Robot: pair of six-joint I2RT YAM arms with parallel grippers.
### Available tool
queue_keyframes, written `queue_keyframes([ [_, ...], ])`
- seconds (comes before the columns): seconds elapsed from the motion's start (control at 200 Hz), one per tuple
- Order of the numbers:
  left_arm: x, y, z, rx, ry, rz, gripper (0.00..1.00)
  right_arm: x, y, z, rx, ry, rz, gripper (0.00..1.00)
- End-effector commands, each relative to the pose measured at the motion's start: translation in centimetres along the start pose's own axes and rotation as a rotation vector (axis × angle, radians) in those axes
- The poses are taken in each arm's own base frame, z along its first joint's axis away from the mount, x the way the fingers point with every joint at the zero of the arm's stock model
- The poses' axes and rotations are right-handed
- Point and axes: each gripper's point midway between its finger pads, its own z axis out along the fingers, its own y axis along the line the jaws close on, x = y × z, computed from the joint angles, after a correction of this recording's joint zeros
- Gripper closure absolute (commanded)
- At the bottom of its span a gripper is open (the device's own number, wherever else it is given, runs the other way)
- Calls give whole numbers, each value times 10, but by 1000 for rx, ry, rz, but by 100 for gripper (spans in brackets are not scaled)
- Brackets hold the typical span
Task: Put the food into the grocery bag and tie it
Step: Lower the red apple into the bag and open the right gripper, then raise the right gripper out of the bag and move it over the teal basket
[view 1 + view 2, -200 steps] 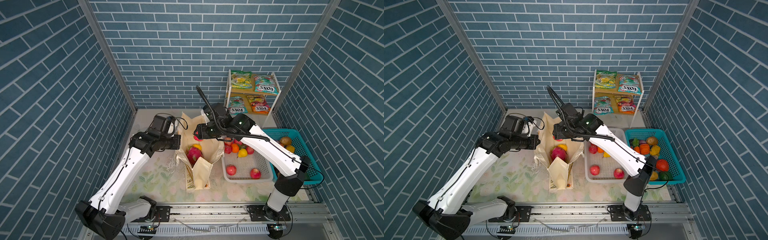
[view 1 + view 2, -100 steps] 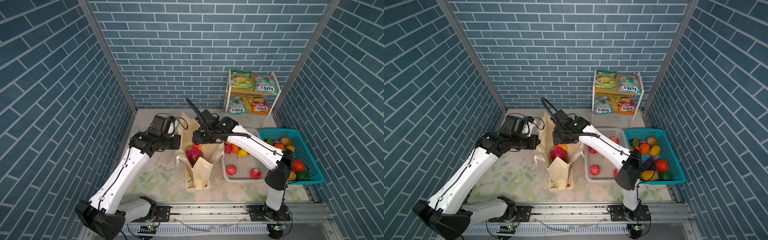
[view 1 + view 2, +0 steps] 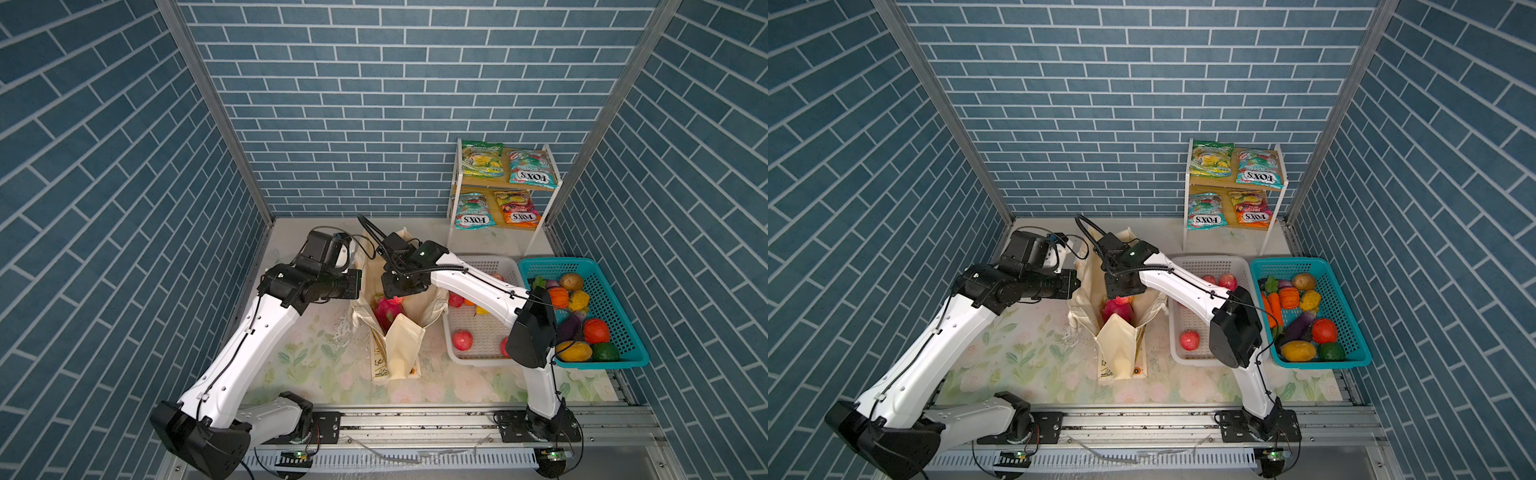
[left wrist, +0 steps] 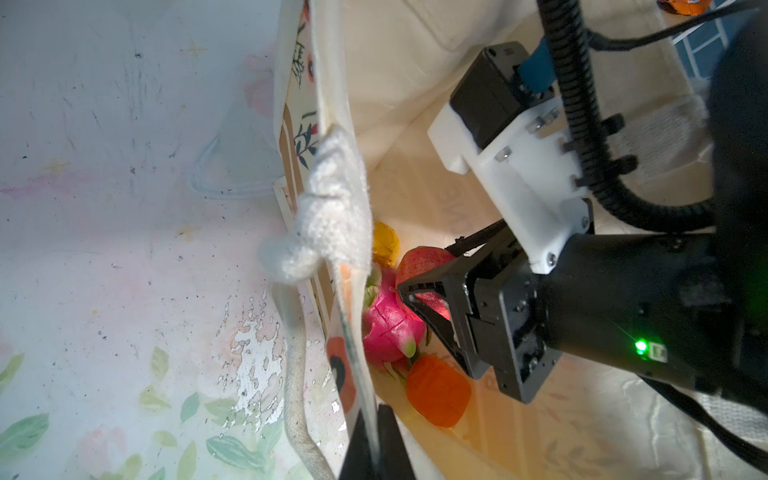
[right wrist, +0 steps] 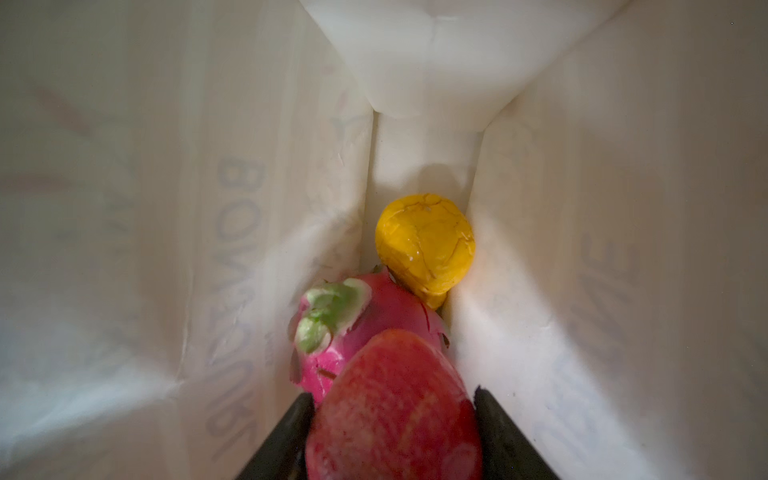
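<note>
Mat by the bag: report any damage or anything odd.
The mat has its floral print flaked off in white patches right beside the bag, which looks like wear. Nothing looks spilled.

You could read FOX'S, upside down in both top views, on three packets on the shelf (image 3: 484, 186) at upper right: the teal packet (image 3: 532, 170) on its top board, and the blue packet (image 3: 473, 210) and orange packet (image 3: 517, 208) below. Their smaller print was too small for you to read. Faint lettering showed through the grocery bag (image 5: 241, 249) wall, too blurred to read.
</note>
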Motion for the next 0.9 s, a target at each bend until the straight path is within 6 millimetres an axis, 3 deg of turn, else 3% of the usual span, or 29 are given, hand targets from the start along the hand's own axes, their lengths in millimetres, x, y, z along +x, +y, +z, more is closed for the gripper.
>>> queue_keyframes([
  [0.0,2,-3,-3,7,0,18,100,12,-8,13,41,49,-27,50],
  [0.11,2,-2,-2,5,2,17,100,13,-8,14,42,49,-28,45],
  [0.125,2,-2,-3,5,1,17,100,13,-8,14,41,48,-29,40],
  [0.135,2,-2,-3,6,0,18,100,13,-8,14,40,48,-29,30],
  [0.14,2,-3,-3,6,1,18,100,12,-8,13,40,46,-29,19],
  [0.145,2,-2,-3,5,1,18,100,12,-8,13,40,46,-29,19],
  [0.155,2,-2,-2,6,1,18,100,12,-8,13,40,46,-31,7],
  [0.17,2,-2,-2,5,3,17,100,12,-8,12,41,44,-33,2],
  [0.365,1,-3,-1,5,5,16,100,1,-8,-7,42,-5,-73,1],
  [0.505,2,-2,-2,1,7,17,100,-18,-9,-47,39,-113,-89,1],
  [0.615,3,-1,-3,-2,8,18,100,-37,-10,-103,20,-250,-91,1],
  [0.755,6,1,-5,-13,6,17,100,-64,-20,-208,1,-503,-80,2],
  [0.895,6,1,-6,-11,4,15,100,-72,-57,-293,42,-731,-14,1],
])
